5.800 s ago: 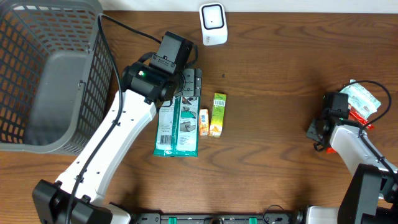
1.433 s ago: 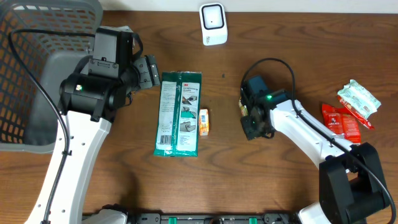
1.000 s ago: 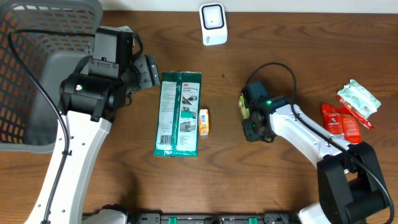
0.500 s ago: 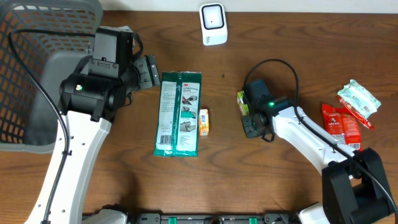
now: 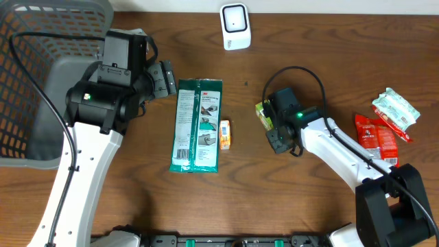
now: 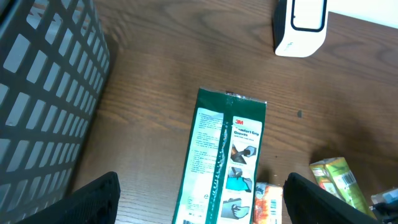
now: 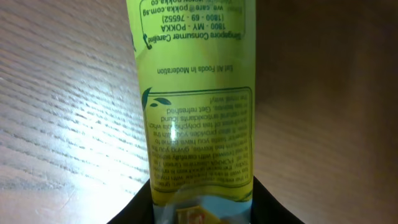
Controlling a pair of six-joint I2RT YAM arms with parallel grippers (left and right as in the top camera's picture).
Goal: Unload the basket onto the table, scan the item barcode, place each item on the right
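Observation:
The item, a green drink carton [image 5: 262, 113], is held at one end by my right gripper [image 5: 268, 119], right of the table's middle. Up close in the right wrist view the carton [image 7: 196, 93] runs away from the gripper [image 7: 202, 204], printed text showing, both fingers pressed on its sides. No barcode shows on that face. The white scanner [image 5: 234, 26] stands at the back edge, well apart from the carton. My left gripper [image 5: 165, 79] hangs open over bare wood beside the basket, its fingers [image 6: 93, 200] wide apart with nothing between them.
A grey mesh basket [image 5: 116, 75] fills the left side. A long green packet [image 5: 197, 123] and a small orange box [image 5: 224, 134] lie mid-table. Red sachets [image 5: 377, 134] and a white-green pack [image 5: 396, 108] lie at the right. The left wrist view shows the scanner [image 6: 301, 25] and the carton [image 6: 339, 180].
My right gripper has moved left, turned and tightened on the carton. The left arm has moved up and to the left.

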